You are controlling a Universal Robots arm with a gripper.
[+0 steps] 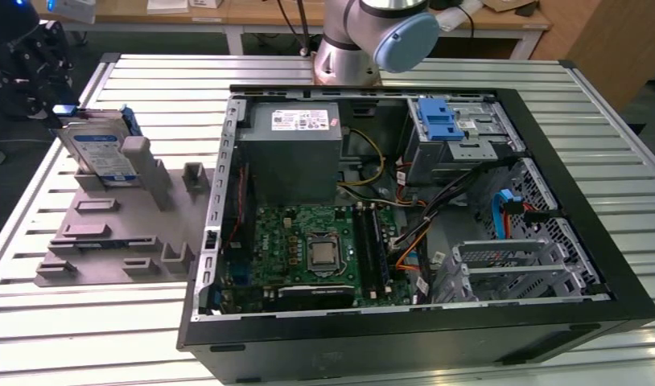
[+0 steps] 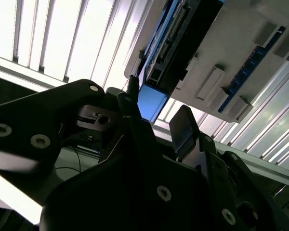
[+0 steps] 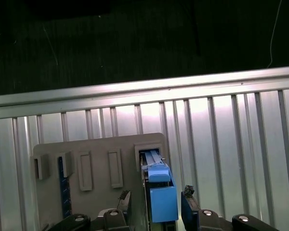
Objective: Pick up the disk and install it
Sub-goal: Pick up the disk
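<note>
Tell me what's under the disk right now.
The disk stands on edge in a slot of the grey holder plate, which lies on the slatted table. Slot walls cover its lower edge, so the seating can't be seen. The open gripper straddles its blue carrier end.

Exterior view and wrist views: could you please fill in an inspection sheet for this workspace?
Surface: slatted metal table.
Job's things: disk upright in the grey holder, outside the open computer case.
Clutter: a memory module in another slot of the grey holder; papers and odds and ends on the bench behind.
Grippers: gripper open, its fingers straddling the disk's blue end.
Cables: blue cable and coloured wires inside the case.
Surroundings: wooden benches behind the table.
</note>
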